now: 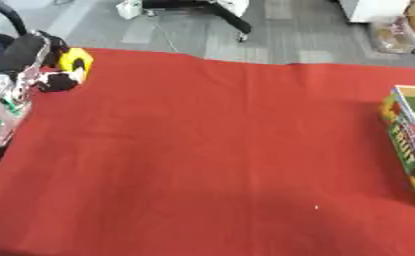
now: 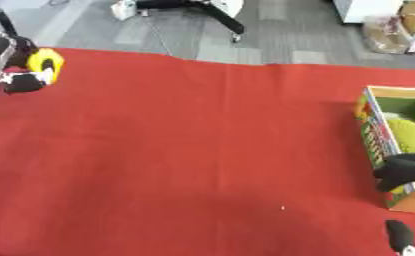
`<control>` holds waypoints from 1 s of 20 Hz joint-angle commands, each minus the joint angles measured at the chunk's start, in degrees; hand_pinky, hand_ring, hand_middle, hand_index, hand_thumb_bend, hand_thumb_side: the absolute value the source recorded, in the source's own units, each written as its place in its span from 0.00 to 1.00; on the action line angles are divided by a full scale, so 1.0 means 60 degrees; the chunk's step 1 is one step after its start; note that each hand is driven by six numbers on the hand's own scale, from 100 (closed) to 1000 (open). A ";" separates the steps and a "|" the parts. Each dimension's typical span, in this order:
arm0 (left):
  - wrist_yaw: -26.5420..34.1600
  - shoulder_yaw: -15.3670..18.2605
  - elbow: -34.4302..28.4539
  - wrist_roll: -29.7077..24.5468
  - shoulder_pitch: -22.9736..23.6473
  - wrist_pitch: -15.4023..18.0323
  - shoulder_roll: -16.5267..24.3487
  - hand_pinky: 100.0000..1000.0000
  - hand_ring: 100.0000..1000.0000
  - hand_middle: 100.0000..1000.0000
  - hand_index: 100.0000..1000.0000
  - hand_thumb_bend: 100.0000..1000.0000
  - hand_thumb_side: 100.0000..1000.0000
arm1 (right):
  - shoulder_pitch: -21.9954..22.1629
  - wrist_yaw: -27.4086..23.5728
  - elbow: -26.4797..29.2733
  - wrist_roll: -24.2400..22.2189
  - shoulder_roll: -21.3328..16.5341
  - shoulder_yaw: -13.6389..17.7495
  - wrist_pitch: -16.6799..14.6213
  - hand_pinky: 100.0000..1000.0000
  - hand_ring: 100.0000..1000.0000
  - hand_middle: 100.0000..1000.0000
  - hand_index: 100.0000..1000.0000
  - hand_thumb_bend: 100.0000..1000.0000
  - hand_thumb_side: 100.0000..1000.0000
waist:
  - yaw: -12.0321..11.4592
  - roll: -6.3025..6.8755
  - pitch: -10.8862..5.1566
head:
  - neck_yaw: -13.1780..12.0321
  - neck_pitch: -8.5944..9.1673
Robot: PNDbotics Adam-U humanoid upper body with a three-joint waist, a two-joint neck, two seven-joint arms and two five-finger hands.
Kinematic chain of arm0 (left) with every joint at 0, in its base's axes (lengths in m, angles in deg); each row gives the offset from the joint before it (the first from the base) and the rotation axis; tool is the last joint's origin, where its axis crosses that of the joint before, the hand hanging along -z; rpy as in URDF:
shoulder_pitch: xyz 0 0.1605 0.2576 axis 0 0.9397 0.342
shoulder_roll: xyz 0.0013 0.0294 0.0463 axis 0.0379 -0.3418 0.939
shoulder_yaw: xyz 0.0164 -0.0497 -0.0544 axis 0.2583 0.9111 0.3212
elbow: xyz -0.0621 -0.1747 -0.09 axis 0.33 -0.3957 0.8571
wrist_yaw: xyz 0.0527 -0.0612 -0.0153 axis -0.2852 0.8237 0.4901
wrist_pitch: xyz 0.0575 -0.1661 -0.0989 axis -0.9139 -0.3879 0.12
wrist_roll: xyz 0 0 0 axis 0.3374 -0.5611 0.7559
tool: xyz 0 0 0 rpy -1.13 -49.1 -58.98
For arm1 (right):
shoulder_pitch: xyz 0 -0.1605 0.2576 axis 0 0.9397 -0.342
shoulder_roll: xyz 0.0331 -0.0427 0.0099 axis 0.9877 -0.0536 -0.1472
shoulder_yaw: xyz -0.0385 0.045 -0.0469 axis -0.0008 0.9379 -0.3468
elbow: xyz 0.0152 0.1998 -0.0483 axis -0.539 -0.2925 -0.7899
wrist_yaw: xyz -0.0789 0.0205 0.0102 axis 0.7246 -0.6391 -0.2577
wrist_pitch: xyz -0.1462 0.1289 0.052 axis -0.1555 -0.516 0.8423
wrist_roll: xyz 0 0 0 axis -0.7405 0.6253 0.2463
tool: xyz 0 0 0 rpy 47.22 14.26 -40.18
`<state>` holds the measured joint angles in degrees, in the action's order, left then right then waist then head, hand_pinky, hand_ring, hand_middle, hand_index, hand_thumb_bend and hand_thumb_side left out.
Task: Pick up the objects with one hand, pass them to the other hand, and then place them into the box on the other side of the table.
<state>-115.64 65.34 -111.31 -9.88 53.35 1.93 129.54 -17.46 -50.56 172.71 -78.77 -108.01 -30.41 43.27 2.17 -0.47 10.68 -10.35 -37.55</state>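
The yellow object sits at the far left edge of the red table, gripped in the curled fingers of the left hand; it looks round and blurred, so its long axis cannot be told; the box stands at the right edge, long side running away from the robot; the right hand hangs over its near end, fingers curled, holding nothing visible

Red cloth-covered worktop, grey carpet floor beyond its far edge, black chair base at top, white cabinet at upper right
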 commanded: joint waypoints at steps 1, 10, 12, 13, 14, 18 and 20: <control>0.1775 -0.0282 -0.1788 -0.0219 0.0179 0.0079 0.0431 0.51 0.38 0.33 0.49 0.00 0.24 | -0.0393 -0.0399 0.0195 -0.0026 -0.0615 -0.0133 -0.0357 0.75 0.69 0.57 0.93 0.00 0.20 | -0.0024 0.0131 -0.0426 | 0.0202 -0.0059; 0.5628 -0.1726 -0.5157 -0.1360 0.0743 -0.0224 -0.0076 0.52 0.38 0.32 0.49 0.00 0.27 | -0.1989 -0.1180 0.0195 -0.0406 -0.1139 -0.0934 -0.1096 0.78 0.71 0.61 0.93 0.00 0.02 | -0.0066 0.0115 -0.0550 | 0.0727 -0.0232; 0.6107 -0.2057 -0.5531 -0.1677 0.0690 -0.0383 -0.0202 0.51 0.38 0.32 0.49 0.00 0.31 | -0.2345 -0.1326 0.0195 -0.0546 -0.1102 -0.1109 -0.1101 0.79 0.72 0.62 0.93 0.00 0.00 | -0.0064 0.0114 -0.0556 | 0.0816 -0.0227; 0.6351 -0.2227 -0.5682 -0.1827 0.0644 -0.0479 -0.0275 0.51 0.38 0.32 0.49 0.00 0.33 | -0.2541 -0.1391 0.0195 -0.0620 -0.1086 -0.1199 -0.1102 0.79 0.72 0.63 0.92 0.00 0.00 | -0.0064 0.0113 -0.0559 | 0.0847 -0.0240; 0.6606 -0.2401 -0.5816 -0.1972 0.0584 -0.0573 -0.0352 0.51 0.38 0.32 0.49 0.00 0.34 | -0.2754 -0.1446 0.0195 -0.0696 -0.1073 -0.1307 -0.1102 0.79 0.72 0.63 0.92 0.00 0.00 | -0.0064 0.0112 -0.0563 | 0.0873 -0.0257; 0.7737 -0.3056 -0.6099 -0.2418 0.0337 -0.0959 -0.0598 0.52 0.38 0.32 0.49 0.00 0.46 | -0.3605 -0.1549 0.0195 -0.1001 -0.0958 -0.1721 -0.1103 0.82 0.74 0.69 0.92 0.00 0.00 | -0.0056 0.0106 -0.0573 | 0.0932 -0.0330; 0.8273 -0.3385 -0.6116 -0.2612 0.0201 -0.1193 -0.0650 0.52 0.38 0.33 0.49 0.00 0.51 | -0.3949 -0.1449 0.0195 -0.1065 -0.0896 -0.1810 -0.1103 0.83 0.75 0.70 0.92 0.00 0.00 | -0.0045 0.0107 -0.0574 | 0.0934 -0.0369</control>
<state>-68.13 45.69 -146.87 -24.79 55.50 -4.55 125.14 -40.15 -59.16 172.72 -84.62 -112.69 -41.32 36.79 1.85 -0.46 9.06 -4.92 -39.49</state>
